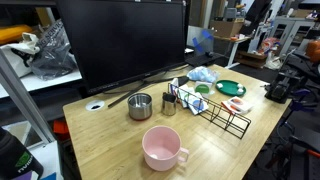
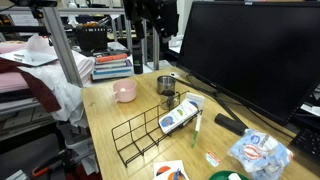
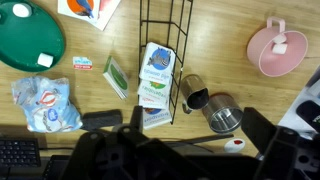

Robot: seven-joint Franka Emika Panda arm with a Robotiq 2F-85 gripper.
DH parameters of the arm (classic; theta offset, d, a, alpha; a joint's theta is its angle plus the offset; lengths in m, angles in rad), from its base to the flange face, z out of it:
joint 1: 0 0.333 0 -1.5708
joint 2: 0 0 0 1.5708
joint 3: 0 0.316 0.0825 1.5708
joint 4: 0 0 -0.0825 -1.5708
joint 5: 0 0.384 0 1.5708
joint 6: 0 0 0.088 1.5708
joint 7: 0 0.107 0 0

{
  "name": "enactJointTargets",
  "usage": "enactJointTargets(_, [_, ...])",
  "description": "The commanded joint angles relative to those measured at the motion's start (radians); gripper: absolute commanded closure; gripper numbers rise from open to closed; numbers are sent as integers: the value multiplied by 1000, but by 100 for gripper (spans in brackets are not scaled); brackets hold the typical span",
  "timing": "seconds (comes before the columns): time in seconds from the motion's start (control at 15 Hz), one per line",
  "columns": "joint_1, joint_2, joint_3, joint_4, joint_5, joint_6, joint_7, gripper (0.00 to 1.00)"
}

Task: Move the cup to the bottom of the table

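Observation:
The cup (image 3: 192,94) is small, shiny steel and dark inside. It stands on the light wood table (image 3: 230,30), between the black wire rack (image 3: 165,30) and the wider steel pot (image 3: 224,117). It shows in both exterior views (image 1: 169,104) (image 2: 170,101). In the wrist view my gripper (image 3: 198,128) is open and empty, high above the table. Its dark fingers are spread at the bottom of the frame, one on each side of the cup and pot.
A pink mug (image 1: 162,148) (image 3: 276,48) stands near one table edge. The steel pot (image 1: 140,105) is next to the cup. A large monitor (image 1: 120,40) runs along one side. A green plate (image 3: 25,35), a packet (image 3: 45,105) and cartons (image 3: 155,75) lie by the rack.

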Motion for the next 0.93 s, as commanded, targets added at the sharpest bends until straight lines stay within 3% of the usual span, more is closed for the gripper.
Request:
enactJointTargets(0.0, [-14,1,12,2,6,-2,-4,0])
enactJointTargets(0.87, [-22,11,22,-10,-19,41,3,0])
